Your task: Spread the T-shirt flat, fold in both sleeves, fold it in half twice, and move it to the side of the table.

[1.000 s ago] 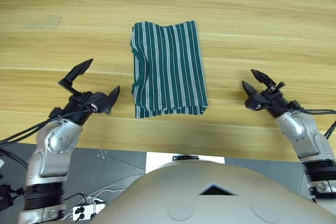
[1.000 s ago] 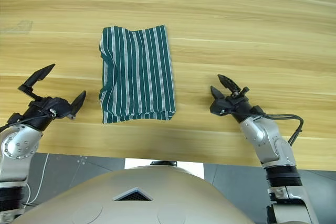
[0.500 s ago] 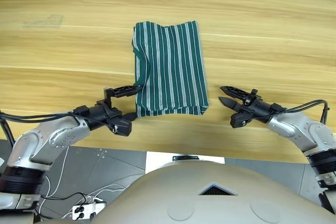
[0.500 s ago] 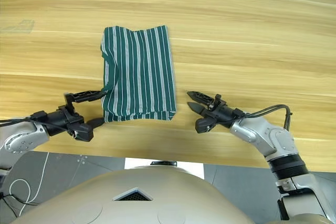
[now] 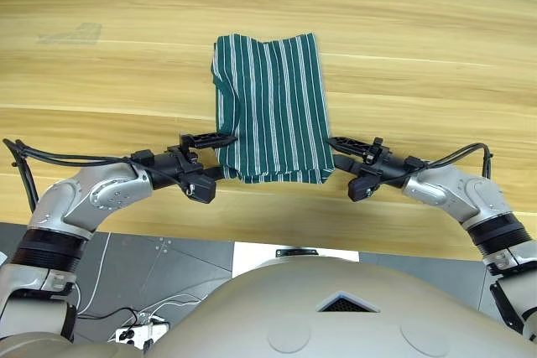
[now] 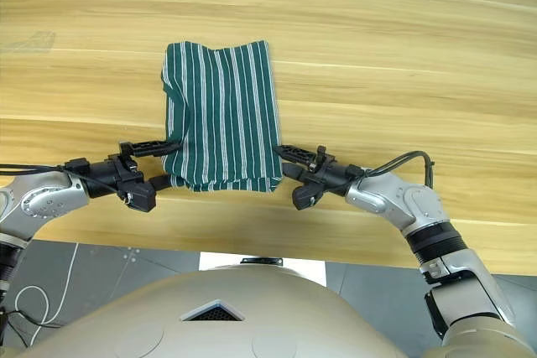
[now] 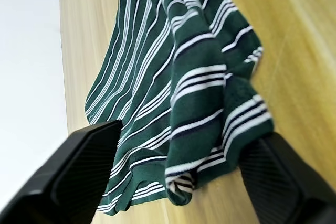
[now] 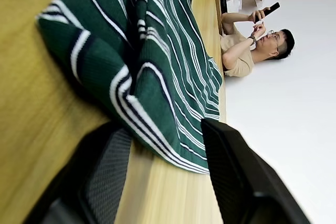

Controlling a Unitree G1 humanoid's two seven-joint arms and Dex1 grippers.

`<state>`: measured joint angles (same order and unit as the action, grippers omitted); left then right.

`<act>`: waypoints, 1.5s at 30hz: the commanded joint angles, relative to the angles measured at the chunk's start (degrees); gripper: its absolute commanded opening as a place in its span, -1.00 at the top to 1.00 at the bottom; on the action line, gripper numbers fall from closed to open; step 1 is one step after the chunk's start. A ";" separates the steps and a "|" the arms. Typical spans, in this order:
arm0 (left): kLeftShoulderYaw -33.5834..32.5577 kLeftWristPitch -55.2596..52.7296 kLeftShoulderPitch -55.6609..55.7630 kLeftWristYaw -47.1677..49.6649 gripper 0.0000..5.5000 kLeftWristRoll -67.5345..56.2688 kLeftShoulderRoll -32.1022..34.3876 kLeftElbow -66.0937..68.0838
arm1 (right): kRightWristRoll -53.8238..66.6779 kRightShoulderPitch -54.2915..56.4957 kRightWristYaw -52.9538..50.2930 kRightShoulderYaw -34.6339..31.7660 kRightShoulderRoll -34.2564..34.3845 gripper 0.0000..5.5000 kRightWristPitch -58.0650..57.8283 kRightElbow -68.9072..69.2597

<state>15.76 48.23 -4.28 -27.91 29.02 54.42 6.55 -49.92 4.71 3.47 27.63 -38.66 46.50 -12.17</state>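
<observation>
The T-shirt (image 5: pixel 270 106), green with white stripes, lies folded into a narrow rectangle in the middle of the wooden table (image 5: pixel 436 56). My left gripper (image 5: pixel 225 155) is open and low at the shirt's near left corner, one finger above the cloth edge and one below. In the left wrist view that corner of the T-shirt (image 7: pixel 178 77) lies between the two dark fingers (image 7: pixel 79 171). My right gripper (image 5: pixel 334 155) is open at the near right corner. In the right wrist view the bunched edge of the T-shirt (image 8: pixel 147 51) sits between its fingers (image 8: pixel 105 177).
The table's front edge (image 5: pixel 277 236) runs just on my side of both grippers. Bare wood stretches to the left, right and far side of the shirt. A faint pale mark (image 5: pixel 67 35) sits on the table at the far left.
Both arms have swung inward from the sides. The grippers have turned level and closed in on the shirt's near corners, still open. The shirt has not moved.
</observation>
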 commanded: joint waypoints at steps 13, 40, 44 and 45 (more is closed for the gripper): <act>9.32 1.58 4.79 -3.11 0.67 3.86 -2.12 8.01 | 3.90 -0.02 7.59 3.00 -2.50 0.33 3.66 0.55; 9.33 3.28 -5.80 -1.93 0.97 -10.64 -1.91 -0.96 | 23.01 -11.49 22.41 3.40 -9.75 0.96 2.78 13.63; 8.34 -0.82 -15.78 -4.63 0.97 -19.47 2.00 -12.66 | 31.31 -18.21 28.67 1.97 -16.31 0.96 -1.28 24.47; 7.72 -1.56 -17.14 -4.72 0.97 -20.44 2.09 -14.21 | 33.04 -19.33 29.50 1.53 -17.06 0.96 -2.22 26.47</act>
<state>24.66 48.33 -18.93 -31.98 10.89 55.35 -3.86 -20.70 -12.85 30.89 30.64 -53.32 46.32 9.85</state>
